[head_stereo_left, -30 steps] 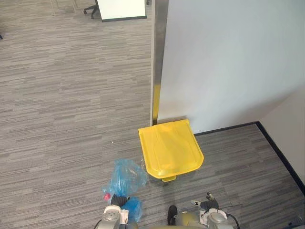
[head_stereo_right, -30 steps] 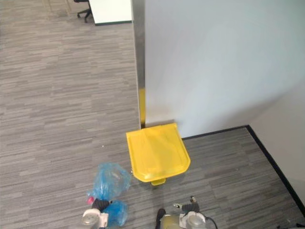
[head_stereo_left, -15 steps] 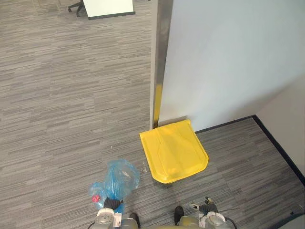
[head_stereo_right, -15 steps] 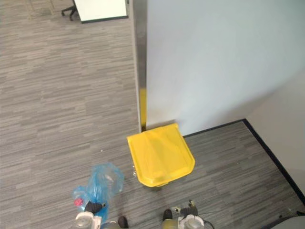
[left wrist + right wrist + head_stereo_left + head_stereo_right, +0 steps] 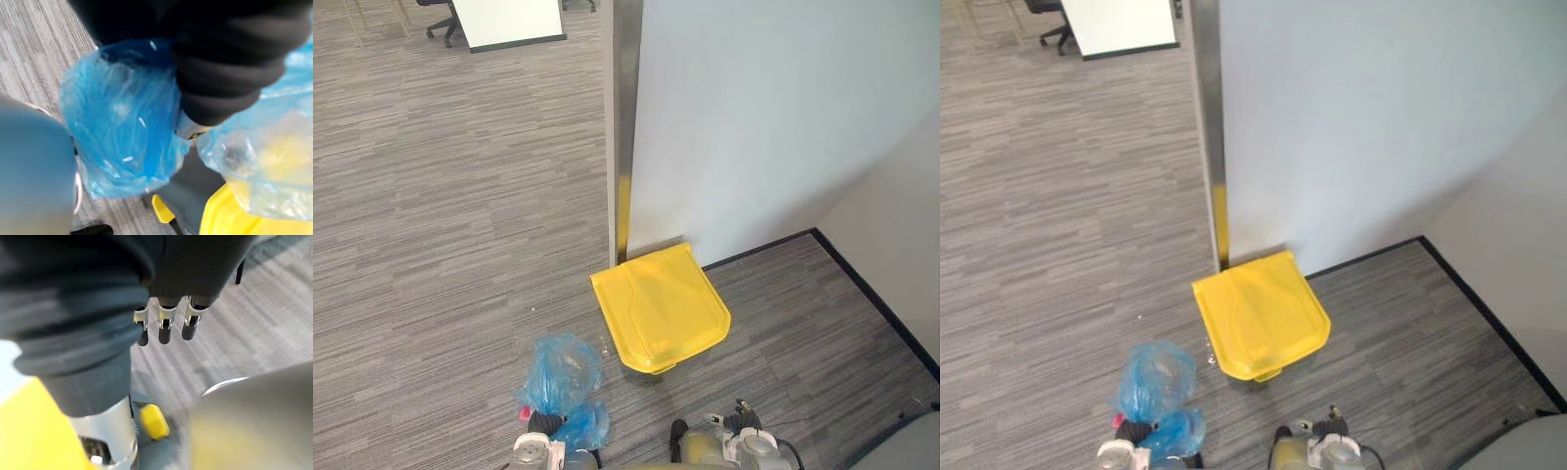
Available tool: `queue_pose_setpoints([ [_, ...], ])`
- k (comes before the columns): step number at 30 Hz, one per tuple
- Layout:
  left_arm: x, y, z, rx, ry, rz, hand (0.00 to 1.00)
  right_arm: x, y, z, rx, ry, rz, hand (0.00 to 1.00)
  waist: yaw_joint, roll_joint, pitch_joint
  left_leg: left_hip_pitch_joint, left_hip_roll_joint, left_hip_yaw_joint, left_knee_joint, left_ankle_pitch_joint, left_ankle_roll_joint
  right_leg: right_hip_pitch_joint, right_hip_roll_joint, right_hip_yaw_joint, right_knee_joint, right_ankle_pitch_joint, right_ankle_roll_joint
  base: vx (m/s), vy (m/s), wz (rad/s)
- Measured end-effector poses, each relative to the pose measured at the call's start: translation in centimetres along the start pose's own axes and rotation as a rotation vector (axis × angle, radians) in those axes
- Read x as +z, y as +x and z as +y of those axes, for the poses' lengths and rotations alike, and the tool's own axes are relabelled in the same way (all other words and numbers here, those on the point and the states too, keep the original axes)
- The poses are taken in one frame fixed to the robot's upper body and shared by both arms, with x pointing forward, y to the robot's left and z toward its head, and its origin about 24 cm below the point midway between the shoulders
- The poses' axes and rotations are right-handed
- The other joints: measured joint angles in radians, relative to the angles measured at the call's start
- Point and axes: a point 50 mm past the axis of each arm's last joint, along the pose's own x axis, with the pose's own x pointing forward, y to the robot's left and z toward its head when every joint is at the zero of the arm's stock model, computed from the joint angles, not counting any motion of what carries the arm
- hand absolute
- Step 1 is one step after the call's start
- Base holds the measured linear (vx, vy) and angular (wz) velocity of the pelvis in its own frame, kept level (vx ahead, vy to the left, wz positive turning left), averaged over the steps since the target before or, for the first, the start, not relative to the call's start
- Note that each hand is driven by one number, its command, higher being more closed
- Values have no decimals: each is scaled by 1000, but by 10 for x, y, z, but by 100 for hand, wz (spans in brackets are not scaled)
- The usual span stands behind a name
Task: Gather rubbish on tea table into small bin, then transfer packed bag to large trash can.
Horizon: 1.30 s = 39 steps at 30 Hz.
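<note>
— One blue bag (image 5: 563, 374), packed, hangs at the left hand (image 5: 541, 423), just beside the yellow trash can (image 5: 658, 308), on the can's left.
— Gripped firmly?
— I cannot tell; the plastic hides the grasp. The right hand (image 5: 165, 327) hangs slack and empty, fingers straight, near the can's front right.
— What changed in the last second?
— Mostly the view, which has swung as the robot shifts. Bag and can keep much the same spacing, and the lid (image 5: 1258, 311) is still down.
— Meaning?
— The carry looks about finished, I judge. The lid must come up next, likely by the yellow pedal (image 5: 154, 421) at the can's foot. The can backs onto a white wall (image 5: 773, 117).
</note>
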Motion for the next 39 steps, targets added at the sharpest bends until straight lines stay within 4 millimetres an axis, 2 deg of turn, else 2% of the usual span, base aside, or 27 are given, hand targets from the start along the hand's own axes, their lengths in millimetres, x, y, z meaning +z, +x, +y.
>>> queue_pose_setpoints([
  [1, 1, 1, 3, 6, 3, -3, 100, 6, 1, 5, 10, 6, -14, 0, 3, -9, 8, -1, 4, 3, 28, -16, -7, -25, 3, -25, -84, 31, -2, -2, -9, 12],
  [3, 4, 2, 8, 24, -5, -12, 100, 10, 0, 10, 17, 15, -29, 0, 6, -32, 24, -19, 6, 8, 105, -57, -25, -44, 2, -70, -206, 46, -7, 85, -128, 21],
  [5, 5, 2, 11, 39, -21, -16, 100, 10, 0, 11, 14, 14, -25, 0, 6, -47, 26, -29, 0, 2, 196, -123, -51, -36, 4, -83, -239, -5, 2, 192, -213, 5],
  [7, 10, 2, 2, 38, -56, -24, 100, 20, 2, 11, 12, 4, -49, 0, 12, 0, 48, -35, 43, 0, 248, -178, -87, -42, 31, -98, -213, 15, 14, 225, -180, -20],
  [8, 10, 2, 0, 34, -57, -25, 100, 22, 2, 11, 10, 7, -57, 0, 8, 7, 56, -32, 52, -7, 247, -185, -95, -42, 42, -100, -205, 18, 10, 182, -145, 8],
  [11, 20, 4, -1, 31, -66, -59, 100, 19, 2, 9, 0, 24, -45, 0, 14, -3, 56, -16, 85, -55, 245, -205, -104, -50, 81, -103, -133, 23, -25, 173, -139, 22],
  [13, 25, 4, -4, 31, -108, -70, 100, 16, -1, 10, 2, 34, -47, 0, 31, -18, 45, -10, 106, -90, 236, -219, -129, -98, 90, -96, -14, -59, -55, 185, -169, 19],
  [15, 28, 4, -8, 25, -110, -77, 100, 13, -5, 10, 0, 51, -62, 0, 31, -18, 40, -5, 118, -127, 235, -234, -154, -129, 95, -99, 81, -144, -60, 229, -183, 31],
  [17, 34, 5, -12, 14, -108, -93, 100, 16, -5, 10, 8, 55, -76, 0, 32, -2, 35, -2, 144, -169, 233, -240, -162, -128, 106, -139, 118, -198, -47, 198, -116, 26],
  [19, 43, 5, -19, -12, -96, -120, 100, 17, -5, 9, 8, 62, -81, 0, 31, 5, 32, -28, 157, -211, 234, -208, -158, -131, 98, -181, 132, -212, -33, 162, -163, 43],
  [20, 52, 6, -23, -28, -81, -149, 100, 18, -5, 9, 9, 63, -84, 0, 26, 7, 32, -50, 164, -220, 232, -186, -153, -131, 92, -203, 128, -211, -34, 116, -196, 63],
  [21, 60, 6, -26, -42, -65, -178, 100, 21, -5, 6, 4, 59, -95, 0, 17, 12, 30, -86, 176, -232, 248, -171, -165, -139, 93, -222, 116, -211, -40, 65, -168, 61],
  [24, 74, 6, -25, -56, -31, -231, 100, 33, -4, 15, 36, 30, -132, 0, 14, 22, 31, -185, 208, -230, 282, -165, -178, -183, 98, -275, 81, -195, -70, -15, -134, 42],
  [25, 76, 7, -25, -55, -25, -235, 100, 36, -4, 17, 45, 21, -140, 0, 13, 21, 30, -212, 211, -228, 302, -165, -178, -196, 96, -283, 76, -197, -66, -75, -143, 35],
  [27, 82, 6, -26, -61, -12, -258, 100, 50, -3, 22, 66, -21, -187, 0, 14, 24, 32, -297, 222, -224, 382, -172, -166, -229, 94, -295, 79, -194, -75, -152, -142, 30],
  [28, 87, 5, -26, -60, -17, -280, 100, 61, -5, 27, 84, -35, -234, 0, 16, 32, 32, -318, 236, -226, 366, -198, -163, -249, 99, -305, 77, -185, -83, -174, -130, 28],
  [29, 90, 5, -25, -59, -21, -294, 100, 68, -6, 31, 97, -39, -258, 0, 19, 31, 34, -330, 241, -231, 346, -207, -200, -265, 103, -306, 73, -181, -84, -170, -149, 19],
  [31, 98, 7, -16, -35, -13, -318, 100, 83, -9, 47, 145, -61, -305, 0, 46, 2, 40, -352, 228, -238, 316, -203, -215, -287, 122, -300, -5, -158, -89, -172, -177, 5],
  [32, 100, 6, -15, -28, -18, -326, 100, 93, -11, 49, 153, -64, -341, 0, 49, 2, 41, -387, 216, -234, 393, -207, -213, -292, 124, -306, -25, -152, -87, -194, -178, -22],
  [33, 99, 5, -17, -26, -21, -327, 100, 117, -16, 53, 165, -56, -429, 0, 71, 27, 46, -443, 195, -220, 503, -227, -147, -323, 129, -305, 14, -139, -43, -143, -107, -8],
  [34, 106, 4, -22, -37, -36, -351, 100, 140, -23, 51, 166, -31, -526, 0, 60, 40, 62, -447, 213, -219, 484, -251, -205, -409, 132, -105, 357, -149, -186, -84, -99, 14],
  [35, 108, 4, -18, -28, -35, -361, 100, 144, -24, 53, 167, -24, -536, 0, 51, 10, 67, -446, 182, -209, 483, -247, -205, -390, 117, -27, 352, -168, -158, -10, -114, 63],
  [36, 116, 4, -16, -13, -44, -383, 100, 156, -25, 58, 176, -21, -553, 0, 53, -7, 79, -463, 171, -233, 518, -240, -219, -366, 82, -20, 284, -182, -122, 7, -174, 40],
  [37, 114, 3, -21, -25, -47, -377, 100, 166, -26, 55, 167, -23, -579, 0, 66, 20, 75, -492, 190, -226, 540, -237, -214, -366, 102, -69, 231, -155, -124, 34, -126, 0],
  [38, 111, 3, -19, -20, -46, -374, 100, 177, -30, 60, 180, -12, -608, 0, 73, 19, 76, -489, 188, -209, 535, -243, -206, -368, 111, -95, 192, -108, -151, 32, -73, -26],
  [39, 109, 3, -18, -16, -42, -366, 100, 185, -33, 62, 187, 2, -633, 0, 69, 19, 79, -494, 191, -203, 511, -237, -213, -369, 117, -104, 181, -92, -175, 11, -64, -11],
])
